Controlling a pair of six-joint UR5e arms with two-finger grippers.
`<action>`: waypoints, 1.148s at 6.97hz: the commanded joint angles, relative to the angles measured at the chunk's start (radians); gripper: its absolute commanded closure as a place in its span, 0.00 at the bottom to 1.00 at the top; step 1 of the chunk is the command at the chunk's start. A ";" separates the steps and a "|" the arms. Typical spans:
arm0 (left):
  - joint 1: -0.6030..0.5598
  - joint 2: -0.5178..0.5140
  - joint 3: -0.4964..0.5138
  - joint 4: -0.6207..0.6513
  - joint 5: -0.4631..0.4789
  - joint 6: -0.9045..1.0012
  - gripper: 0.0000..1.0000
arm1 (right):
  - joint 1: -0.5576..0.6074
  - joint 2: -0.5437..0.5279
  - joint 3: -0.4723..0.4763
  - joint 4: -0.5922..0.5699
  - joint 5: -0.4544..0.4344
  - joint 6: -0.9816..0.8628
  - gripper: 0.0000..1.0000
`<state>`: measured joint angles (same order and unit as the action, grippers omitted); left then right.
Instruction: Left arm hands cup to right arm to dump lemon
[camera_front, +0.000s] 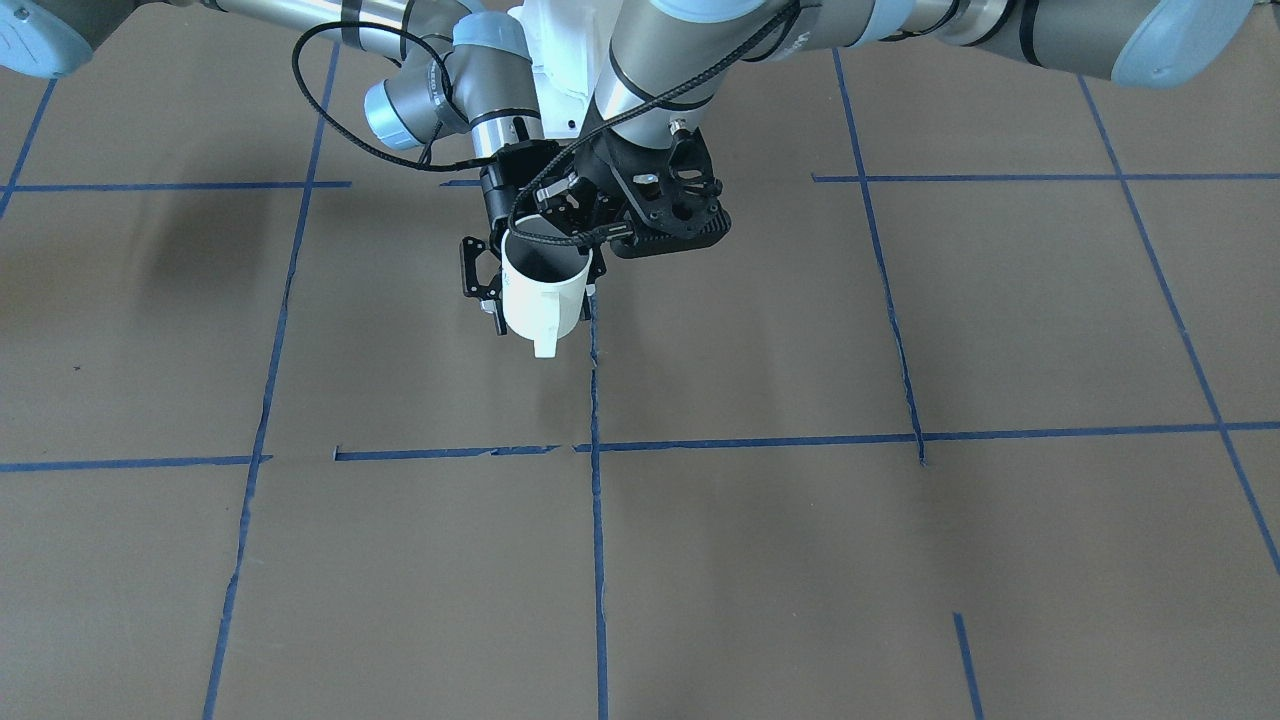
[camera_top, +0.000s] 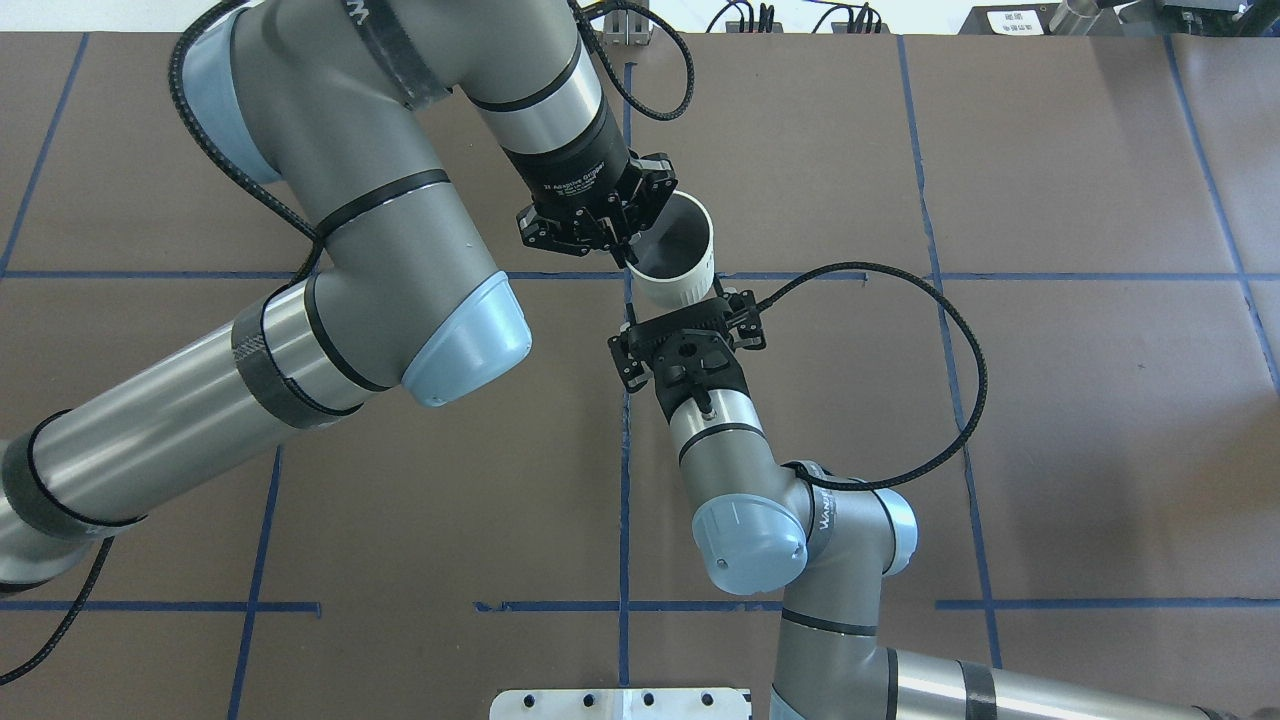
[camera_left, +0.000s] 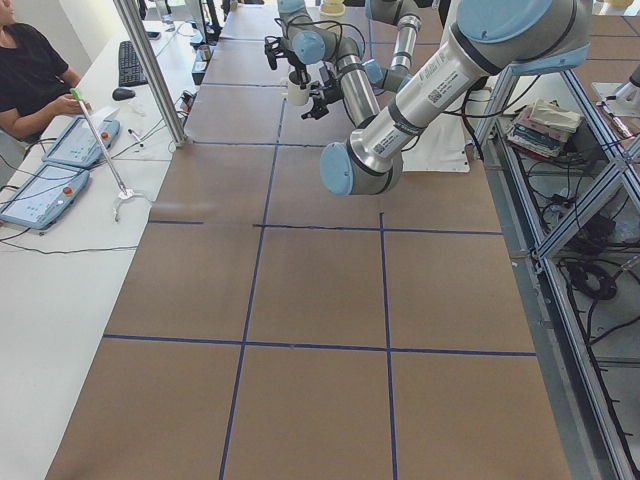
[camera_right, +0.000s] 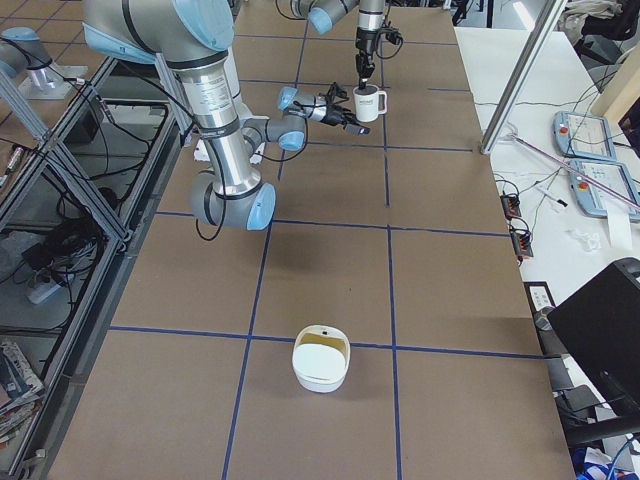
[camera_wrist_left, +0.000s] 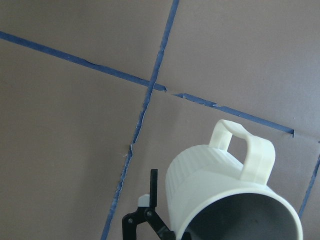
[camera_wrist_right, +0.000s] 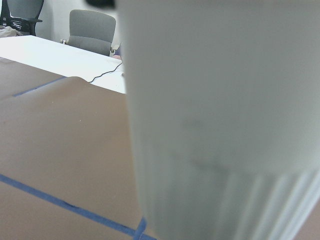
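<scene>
Now, the cup (camera_top: 680, 285) hangs over the brown, blue-taped counter (camera_front: 900, 550), left tool (camera_top: 622, 245) clamped on its rim, right tool (camera_front: 543, 295) spread either side. A white tub (camera_right: 320, 370) sits well apart from the cup, and a person (camera_left: 30, 70) sits off to one side of it.

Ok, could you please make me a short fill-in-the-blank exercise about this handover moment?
The left gripper holds the cup by its ____.
The right gripper is ____, straddling the cup.
The tape lines on the table are ____.
Missing words: rim; open; blue.
</scene>
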<state>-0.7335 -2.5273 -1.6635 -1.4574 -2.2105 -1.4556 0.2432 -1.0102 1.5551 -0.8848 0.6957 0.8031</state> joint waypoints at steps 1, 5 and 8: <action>-0.038 0.016 -0.057 0.000 0.000 -0.002 1.00 | -0.019 0.001 -0.003 0.004 0.004 0.002 0.00; -0.110 0.365 -0.297 -0.014 -0.002 0.345 1.00 | 0.059 -0.082 0.038 0.001 0.190 0.010 0.00; -0.301 0.667 -0.322 -0.017 -0.035 0.857 1.00 | 0.243 -0.223 0.160 -0.005 0.471 0.010 0.00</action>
<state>-0.9609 -1.9643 -1.9866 -1.4733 -2.2238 -0.7838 0.4219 -1.1884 1.6854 -0.8881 1.0799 0.8129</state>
